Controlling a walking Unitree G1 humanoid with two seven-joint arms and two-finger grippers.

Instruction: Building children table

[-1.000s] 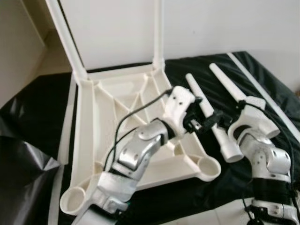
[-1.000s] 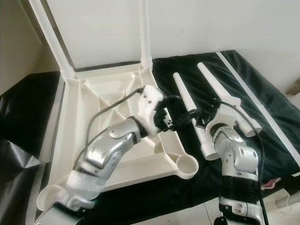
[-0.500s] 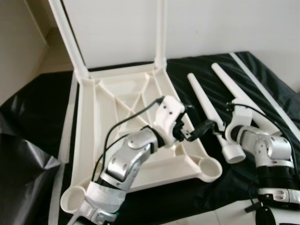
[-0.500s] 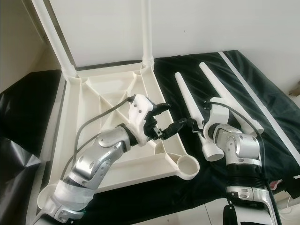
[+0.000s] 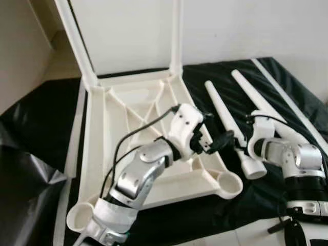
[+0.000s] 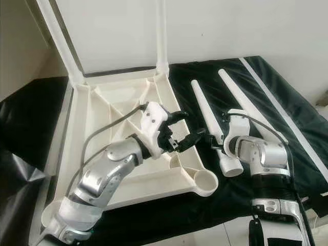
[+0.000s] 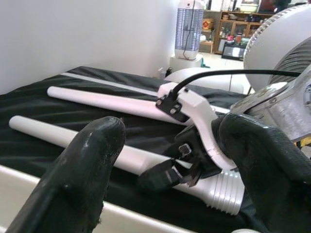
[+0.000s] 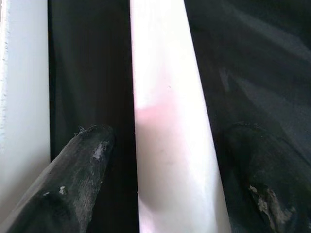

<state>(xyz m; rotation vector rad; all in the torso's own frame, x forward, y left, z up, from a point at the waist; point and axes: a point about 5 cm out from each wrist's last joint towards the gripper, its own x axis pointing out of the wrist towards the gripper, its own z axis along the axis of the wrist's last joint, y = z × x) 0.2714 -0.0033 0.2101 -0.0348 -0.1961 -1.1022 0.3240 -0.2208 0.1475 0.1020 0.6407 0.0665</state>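
Observation:
The white plastic table top (image 5: 128,102) lies upside down on a black cloth, with two legs (image 5: 177,36) standing in its far corners. Two loose white legs lie to its right: the nearer one (image 5: 220,110) and the farther one (image 5: 251,92). My left gripper (image 5: 215,130) hovers open over the top's right edge, its fingers (image 7: 92,160) pointing at the nearer leg. My right gripper (image 6: 212,141) is open and straddles that leg (image 8: 170,121) near its thick end, with a gap on each side.
Empty leg sockets sit at the near right corner (image 5: 229,183) and near left corner (image 5: 79,218) of the top. A thin white strip (image 5: 287,97) lies on the cloth far right. The wall stands close behind.
My left gripper has drawn back from the nearer loose leg toward the table top's edge. My right wrist has dropped and turned, bringing its fingers around that leg.

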